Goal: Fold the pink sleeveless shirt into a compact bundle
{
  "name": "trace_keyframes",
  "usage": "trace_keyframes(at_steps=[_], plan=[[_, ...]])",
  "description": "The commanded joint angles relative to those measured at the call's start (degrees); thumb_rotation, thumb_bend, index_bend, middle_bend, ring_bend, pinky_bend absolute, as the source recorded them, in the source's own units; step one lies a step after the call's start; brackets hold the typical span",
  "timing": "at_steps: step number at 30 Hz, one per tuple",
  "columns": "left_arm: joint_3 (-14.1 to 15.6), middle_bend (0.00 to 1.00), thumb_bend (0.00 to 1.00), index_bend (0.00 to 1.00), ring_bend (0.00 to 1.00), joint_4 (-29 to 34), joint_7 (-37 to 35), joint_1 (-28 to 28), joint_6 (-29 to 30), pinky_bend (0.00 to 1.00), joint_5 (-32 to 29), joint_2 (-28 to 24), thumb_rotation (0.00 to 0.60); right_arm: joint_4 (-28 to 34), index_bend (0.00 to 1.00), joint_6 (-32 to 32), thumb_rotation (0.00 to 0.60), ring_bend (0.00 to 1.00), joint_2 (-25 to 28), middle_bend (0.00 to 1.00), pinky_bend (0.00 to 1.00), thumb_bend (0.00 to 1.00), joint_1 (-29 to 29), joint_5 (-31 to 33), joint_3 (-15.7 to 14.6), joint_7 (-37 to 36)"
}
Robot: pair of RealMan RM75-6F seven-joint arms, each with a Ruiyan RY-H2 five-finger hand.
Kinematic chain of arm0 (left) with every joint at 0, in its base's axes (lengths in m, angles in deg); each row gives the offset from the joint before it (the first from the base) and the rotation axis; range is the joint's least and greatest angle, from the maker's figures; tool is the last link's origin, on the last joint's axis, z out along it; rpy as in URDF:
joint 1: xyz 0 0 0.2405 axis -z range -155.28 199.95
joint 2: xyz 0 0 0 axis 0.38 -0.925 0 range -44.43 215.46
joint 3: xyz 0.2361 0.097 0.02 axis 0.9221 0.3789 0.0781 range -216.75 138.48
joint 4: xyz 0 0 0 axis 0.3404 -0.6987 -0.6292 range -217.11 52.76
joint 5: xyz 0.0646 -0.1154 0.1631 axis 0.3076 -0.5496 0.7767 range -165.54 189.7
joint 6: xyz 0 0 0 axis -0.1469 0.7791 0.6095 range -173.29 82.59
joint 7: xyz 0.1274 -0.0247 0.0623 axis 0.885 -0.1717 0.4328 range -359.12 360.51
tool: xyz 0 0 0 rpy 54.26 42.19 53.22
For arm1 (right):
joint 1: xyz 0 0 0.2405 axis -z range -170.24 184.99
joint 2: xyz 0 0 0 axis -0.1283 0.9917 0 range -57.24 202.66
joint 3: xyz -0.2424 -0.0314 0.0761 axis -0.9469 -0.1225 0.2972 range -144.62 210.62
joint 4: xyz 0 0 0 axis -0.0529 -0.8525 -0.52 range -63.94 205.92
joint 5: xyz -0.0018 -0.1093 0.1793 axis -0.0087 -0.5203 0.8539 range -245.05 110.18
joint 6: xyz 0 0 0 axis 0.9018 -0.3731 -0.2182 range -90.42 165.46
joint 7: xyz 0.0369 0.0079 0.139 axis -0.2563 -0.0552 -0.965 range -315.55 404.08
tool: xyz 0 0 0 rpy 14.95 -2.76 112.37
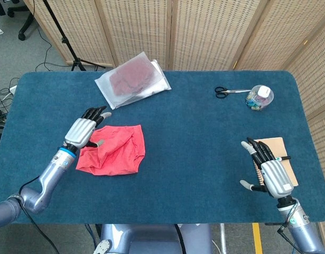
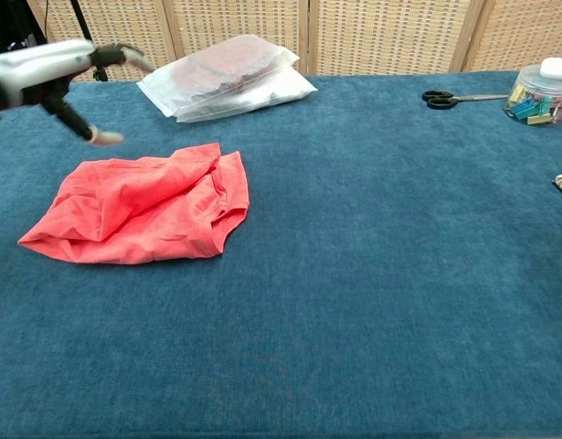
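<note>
The pink sleeveless shirt lies folded and rumpled on the left half of the blue table. My left hand hovers above the shirt's left end with fingers spread, holding nothing. Near the table's front right corner my right hand is open, fingers spread, beside a brown notebook; the chest view does not show it.
A clear bag with dark red cloth lies behind the shirt. Black scissors and a small tub of clips sit at the back right. The notebook lies under my right hand.
</note>
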State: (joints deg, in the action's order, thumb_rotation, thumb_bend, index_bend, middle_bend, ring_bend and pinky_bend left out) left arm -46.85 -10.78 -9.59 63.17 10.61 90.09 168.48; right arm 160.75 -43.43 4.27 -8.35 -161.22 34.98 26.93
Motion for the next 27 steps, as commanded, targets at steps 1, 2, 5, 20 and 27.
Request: trace_keyframes(at_steps=[1, 2, 5, 20, 27], plan=[[3.6, 0.00, 0.29, 0.26, 0.00, -3.1, -5.9, -3.2, 3.2, 0.00, 3.9, -0.7, 0.600, 0.0, 0.00, 0.0, 0.600, 0.00, -0.2, 0.00, 0.00, 0.00, 0.0, -0.2, -0.1, 0.4], [3.8, 0.00, 0.29, 0.28, 0.00, -3.8, -6.6, -3.4, 3.4, 0.00, 4.3, -0.4, 0.600, 0.1, 0.00, 0.0, 0.600, 0.00, -0.2, 0.00, 0.00, 0.00, 0.0, -0.2, -0.1, 0.5], [4.7, 0.00, 0.30, 0.31, 0.00, -6.8, -9.0, -3.9, 3.6, 0.00, 5.3, 1.0, 0.600, 0.1, 0.00, 0.0, 0.600, 0.00, -0.3, 0.00, 0.00, 0.00, 0.0, -0.3, -0.2, 0.8], [6.7, 0.00, 0.32, 0.37, 0.00, -22.2, -18.0, -4.9, 5.8, 0.00, 9.0, 11.5, 0.600, -0.3, 0.00, 0.5, 0.600, 0.00, -0.5, 0.00, 0.00, 0.00, -0.1, 0.4, -0.1, 0.7], [8.2, 0.00, 0.32, 0.37, 0.00, -29.2, -20.9, -5.3, 7.0, 0.00, 10.9, 16.1, 0.600, -0.3, 0.00, 0.5, 0.600, 0.00, -0.4, 0.00, 0.00, 0.00, -0.1, 0.6, 0.1, 0.2]])
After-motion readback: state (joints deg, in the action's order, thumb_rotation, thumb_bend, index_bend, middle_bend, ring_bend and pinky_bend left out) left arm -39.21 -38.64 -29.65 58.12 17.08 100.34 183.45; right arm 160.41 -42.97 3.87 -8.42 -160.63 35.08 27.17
